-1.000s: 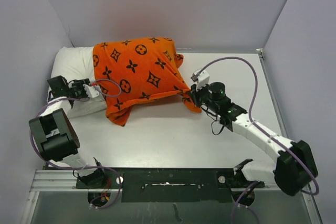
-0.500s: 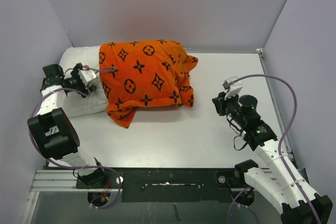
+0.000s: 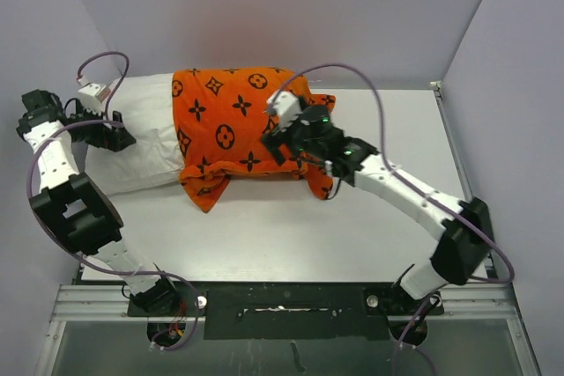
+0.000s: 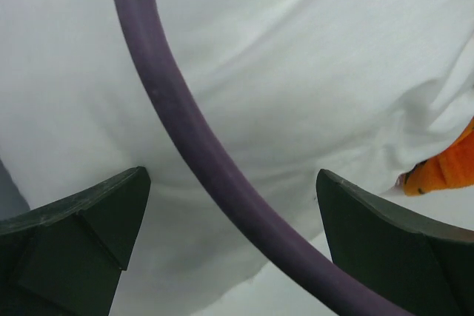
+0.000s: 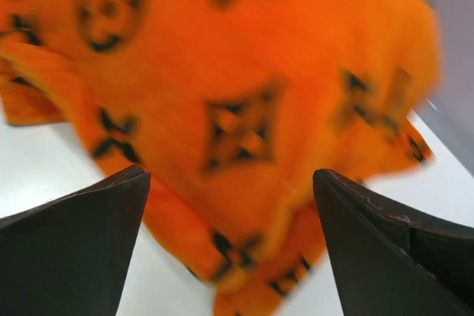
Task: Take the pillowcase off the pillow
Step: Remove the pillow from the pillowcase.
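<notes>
The orange pillowcase (image 3: 233, 125) with black motifs covers the right part of the white pillow (image 3: 145, 147), whose left end sticks out bare. My left gripper (image 3: 119, 136) is open at the pillow's far-left end. In the left wrist view white pillow (image 4: 296, 72) fills the space ahead of the open left gripper (image 4: 231, 175), and a strip of the pillowcase (image 4: 444, 172) shows at the right edge. My right gripper (image 3: 275, 143) hangs open over the pillowcase's right half. In the right wrist view orange pillowcase (image 5: 244, 109) lies below the open right gripper (image 5: 231, 174), with nothing held.
The left arm's purple cable (image 4: 185, 131) crosses in front of its fingers. The left wall (image 3: 44, 41) is close behind the left arm, and the back wall (image 3: 282, 15) is just past the pillow. Bare table (image 3: 397, 129) stretches to the right.
Both grippers have opened. The right arm let go of the pillowcase corner, swung out right, then came back over the pillowcase. The left gripper pulled back left. Slightly more white pillow shows.
</notes>
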{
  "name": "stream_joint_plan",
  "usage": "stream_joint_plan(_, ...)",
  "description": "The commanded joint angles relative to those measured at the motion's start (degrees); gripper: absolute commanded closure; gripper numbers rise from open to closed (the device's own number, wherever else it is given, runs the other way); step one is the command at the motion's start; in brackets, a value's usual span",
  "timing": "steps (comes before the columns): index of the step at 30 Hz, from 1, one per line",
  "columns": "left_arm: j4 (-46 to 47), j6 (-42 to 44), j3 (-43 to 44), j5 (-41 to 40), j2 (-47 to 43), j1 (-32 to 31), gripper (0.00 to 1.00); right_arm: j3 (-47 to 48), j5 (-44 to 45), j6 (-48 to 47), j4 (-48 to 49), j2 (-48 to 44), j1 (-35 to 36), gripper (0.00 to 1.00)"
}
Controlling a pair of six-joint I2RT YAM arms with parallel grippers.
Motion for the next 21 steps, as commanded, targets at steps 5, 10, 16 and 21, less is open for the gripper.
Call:
stream_joint_plan(5,-8.01,-8.17,1.28,3.93,2.33,9.13,0.02,18.22,11.04,-8.41,0.5,20.95,8.87,0.02)
stream_joint_plan(10,1.7,-20.95,0.72,0.51,5.36,5.68,0.02,17.75,7.59,1.66,-4.37,27.09,2.65,0.14)
stream_joint_plan(16,-1.32,-30.76,9.91,4.68,18.0,-3.34,0.02,-2.2,0.63,8.66,4.98,19.03,0.12,0.39)
stream_joint_plan(21,-6.06,-33.64,15.11,18.43,24.26,-8.07,0.02,-9.58,-0.48,10.63,6.97,16.55,-0.09,0.35)
